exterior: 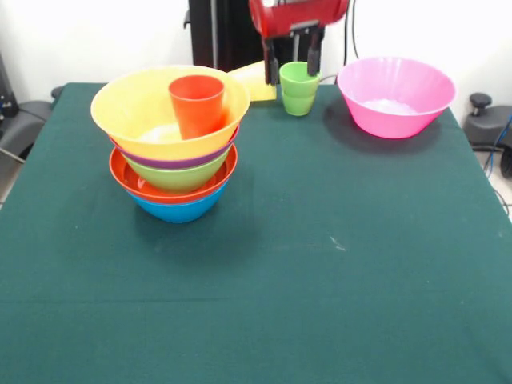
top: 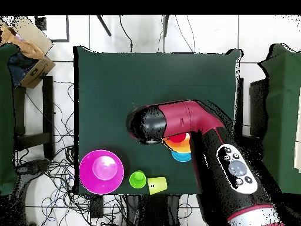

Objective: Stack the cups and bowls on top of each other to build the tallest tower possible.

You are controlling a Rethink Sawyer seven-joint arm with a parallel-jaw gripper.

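The tower [exterior: 177, 152] stands left of centre: blue bowl at the bottom, then red-orange, green, purple, and a large yellow-orange bowl [exterior: 140, 108] on top. A red cup [exterior: 197, 104] stands upright in that top bowl. A light green cup [exterior: 298, 90] stands upright near the far edge, and a yellow cup [exterior: 254, 80] lies on its side beside it. My gripper [exterior: 293, 76] hangs open and empty, high in front of the green cup. In the overhead view the arm [top: 176, 120] hides the gripper and most of the tower [top: 182, 154].
A large pink bowl [exterior: 396, 96] sits alone at the far right, seen in the overhead view [top: 101, 171] beside the green cup [top: 137, 179] and yellow cup [top: 157, 185]. The green cloth table [exterior: 320, 280] ends close behind these.
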